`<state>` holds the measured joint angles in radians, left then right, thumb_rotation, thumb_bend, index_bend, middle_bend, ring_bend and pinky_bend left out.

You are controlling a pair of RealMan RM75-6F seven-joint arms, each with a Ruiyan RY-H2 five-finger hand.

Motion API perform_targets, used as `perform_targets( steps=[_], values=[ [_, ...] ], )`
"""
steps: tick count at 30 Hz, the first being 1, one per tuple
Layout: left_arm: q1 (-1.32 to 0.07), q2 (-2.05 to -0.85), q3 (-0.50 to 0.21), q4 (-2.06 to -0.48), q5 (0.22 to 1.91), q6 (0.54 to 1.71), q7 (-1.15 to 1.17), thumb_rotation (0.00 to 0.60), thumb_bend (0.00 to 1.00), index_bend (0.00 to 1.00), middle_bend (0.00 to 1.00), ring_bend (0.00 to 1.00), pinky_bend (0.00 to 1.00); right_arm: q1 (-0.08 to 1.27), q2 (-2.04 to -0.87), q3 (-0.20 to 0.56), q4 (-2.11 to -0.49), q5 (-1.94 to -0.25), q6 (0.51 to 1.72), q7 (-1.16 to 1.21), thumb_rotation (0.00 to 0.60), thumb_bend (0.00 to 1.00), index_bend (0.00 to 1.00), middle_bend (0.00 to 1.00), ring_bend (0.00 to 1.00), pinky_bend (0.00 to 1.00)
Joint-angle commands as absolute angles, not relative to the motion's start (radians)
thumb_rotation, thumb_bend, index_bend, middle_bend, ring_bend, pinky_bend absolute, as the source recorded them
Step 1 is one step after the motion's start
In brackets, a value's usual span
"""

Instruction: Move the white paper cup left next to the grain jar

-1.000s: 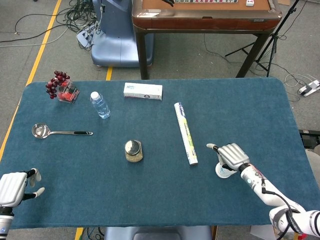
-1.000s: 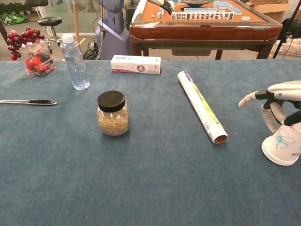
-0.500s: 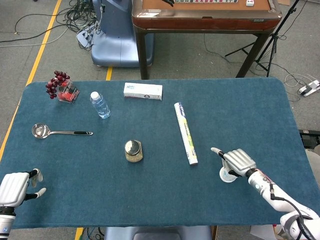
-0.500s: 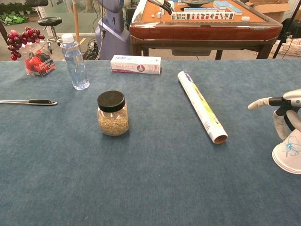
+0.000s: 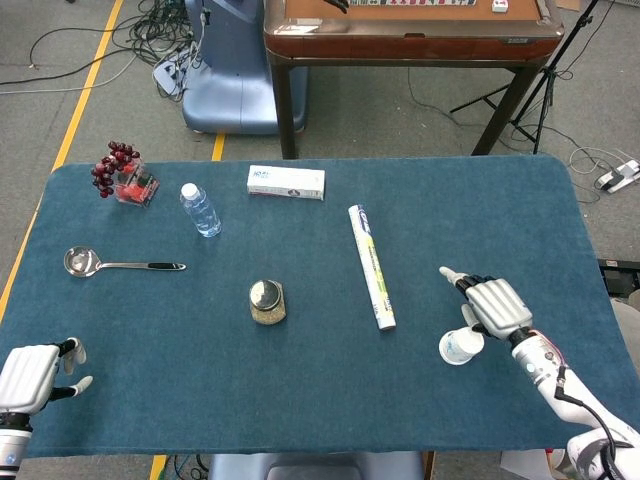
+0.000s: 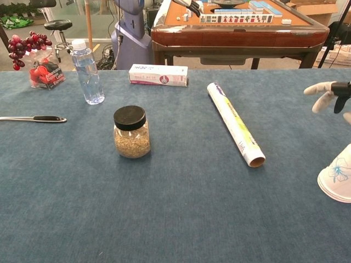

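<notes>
- Current step, as I judge it: release the cup and withdraw. The white paper cup [image 5: 460, 347] stands upside down near the right front of the table [image 5: 300, 400], well apart from the grain jar [image 5: 267, 301]. The move left is not yet done.
- My right hand [image 5: 493, 308] hovers just above and behind the cup, fingers spread, holding nothing; I see no contact with the cup.
- My left hand [image 5: 30, 375] rests at the front left corner, holding nothing; its fingers are partly open.
- Next move calls for: drawing the right hand away, leaving the cup standing.
- Obstacle: the paper roll [image 5: 371, 265] lies between cup and jar; I should carry the cup over or around it.
</notes>
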<state>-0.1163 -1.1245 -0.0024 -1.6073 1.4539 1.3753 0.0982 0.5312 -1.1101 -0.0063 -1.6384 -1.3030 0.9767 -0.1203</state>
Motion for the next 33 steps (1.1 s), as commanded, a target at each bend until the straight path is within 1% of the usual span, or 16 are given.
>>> perform_targets(
  steps=[1, 4, 6, 9, 11, 14, 18, 19, 24, 33],
  values=[
    [-0.116, -1.125, -0.003, -1.607, 1.453, 1.375, 0.098, 0.6, 0.09, 0.58, 0.67, 0.65, 0.83, 0.505, -1.108, 0.002, -1.629, -1.312, 1.011, -0.135, 0.6, 0.48, 0.0, 0.14, 0.17, 0.37],
    [-0.117, -1.125, -0.003, -1.606, 1.451, 1.373, 0.098, 0.6, 0.09, 0.58, 0.67, 0.65, 0.83, 0.481, -1.076, -0.016, -1.639, -1.313, 1.028, -0.172, 0.6, 0.39, 0.0, 0.11, 0.12, 0.36],
    [-0.118, -1.126, -0.003, -1.606, 1.451, 1.372, 0.098, 0.6, 0.09, 0.58, 0.67, 0.65, 0.83, 0.464, -1.059, -0.03, -1.653, -1.305, 1.036, -0.212, 0.6, 0.34, 0.0, 0.09, 0.09, 0.33],
    [-0.118, -1.126, -0.002, -1.606, 1.452, 1.373, 0.099, 0.6, 0.09, 0.58, 0.67, 0.65, 0.83, 0.435, -1.055, -0.044, -1.66, -1.29, 1.066, -0.271, 0.6, 0.27, 0.0, 0.06, 0.06, 0.27],
    [-0.118, -1.126, -0.002, -1.607, 1.453, 1.373, 0.099, 0.6, 0.09, 0.58, 0.67, 0.65, 0.83, 0.415, -1.063, -0.051, -1.654, -1.291, 1.091, -0.301, 0.6, 0.24, 0.0, 0.05, 0.05, 0.26],
    [-0.119, -1.127, -0.001, -1.607, 1.455, 1.37, 0.101, 0.6, 0.09, 0.58, 0.67, 0.65, 0.83, 0.384, -1.089, -0.057, -1.628, -1.3, 1.136, -0.332, 0.6, 0.17, 0.0, 0.04, 0.03, 0.25],
    [-0.121, -1.129, 0.001, -1.607, 1.457, 1.369, 0.104, 0.6, 0.09, 0.58, 0.67, 0.65, 0.83, 0.358, -1.148, -0.046, -1.553, -1.329, 1.195, -0.35, 0.6, 0.01, 0.0, 0.01, 0.01, 0.22],
    [-0.121, -1.129, 0.001, -1.607, 1.457, 1.368, 0.104, 0.6, 0.09, 0.58, 0.67, 0.65, 0.83, 0.354, -1.163, -0.044, -1.533, -1.337, 1.204, -0.351, 0.6, 0.0, 0.0, 0.01, 0.0, 0.21],
    [-0.121, -1.13, 0.0, -1.606, 1.452, 1.366, 0.105, 0.6, 0.09, 0.58, 0.67, 0.65, 0.83, 0.343, -1.247, -0.037, -1.424, -1.392, 1.241, -0.331, 0.6, 0.0, 0.0, 0.0, 0.0, 0.16],
    [-0.119, -1.124, 0.0, -1.612, 1.451, 1.369, 0.101, 0.6, 0.09, 0.58, 0.67, 0.65, 0.83, 0.345, -1.337, -0.034, -1.326, -1.445, 1.233, -0.297, 0.6, 0.0, 0.0, 0.0, 0.0, 0.15]
  ],
)
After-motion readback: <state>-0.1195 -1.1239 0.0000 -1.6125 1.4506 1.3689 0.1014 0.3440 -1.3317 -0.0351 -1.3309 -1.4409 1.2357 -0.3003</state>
